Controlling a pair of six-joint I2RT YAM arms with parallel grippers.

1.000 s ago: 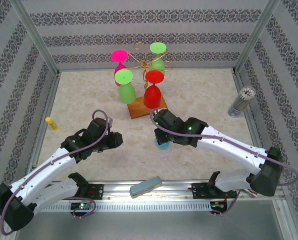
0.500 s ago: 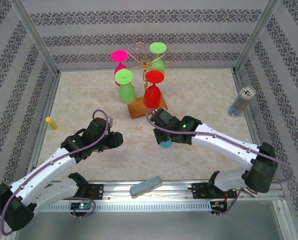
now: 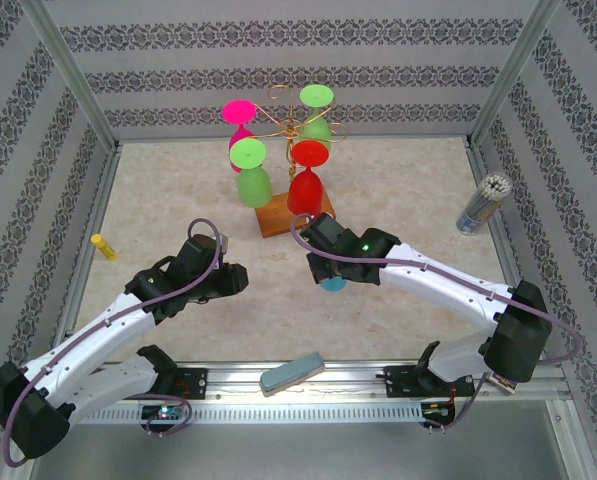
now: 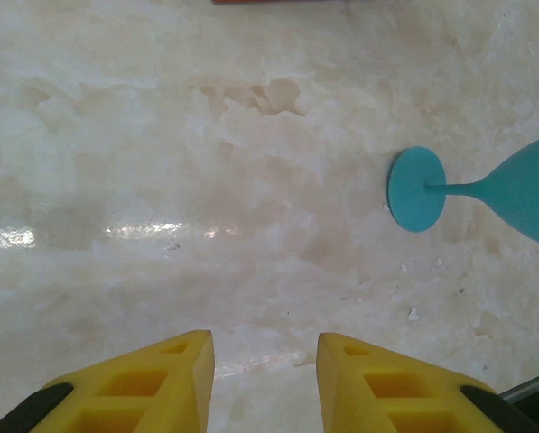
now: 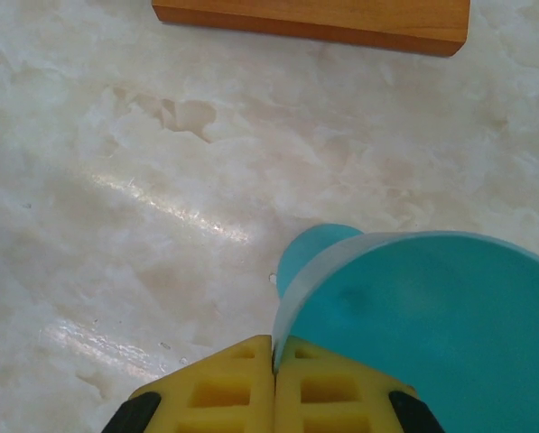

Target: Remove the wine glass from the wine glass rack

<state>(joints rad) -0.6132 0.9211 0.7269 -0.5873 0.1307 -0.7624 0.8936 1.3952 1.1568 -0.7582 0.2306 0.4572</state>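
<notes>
My right gripper (image 5: 274, 347) is shut on the rim of a teal wine glass (image 5: 432, 316), whose foot (image 5: 316, 251) points away over the marble table. From above, that glass (image 3: 332, 284) peeks out under my right gripper (image 3: 323, 268), just in front of the wine glass rack (image 3: 296, 125) and its wooden base (image 3: 276, 217). Pink (image 3: 240, 114), green (image 3: 251, 178), red (image 3: 306, 182) and light green (image 3: 316, 108) glasses hang upside down on the gold wire arms. My left gripper (image 4: 264, 347) is open and empty over bare table, with the teal glass (image 4: 522, 191) off to its right.
A yellow marker (image 3: 103, 246) lies by the left wall. A cup of sticks (image 3: 483, 203) stands at the right wall. A grey block (image 3: 291, 372) rests on the near rail. The rack's base edge (image 5: 314, 18) lies just ahead of my right gripper.
My right arm has carried the teal glass a little away from the near edge, closer to the rack base. The left arm has hardly moved.
</notes>
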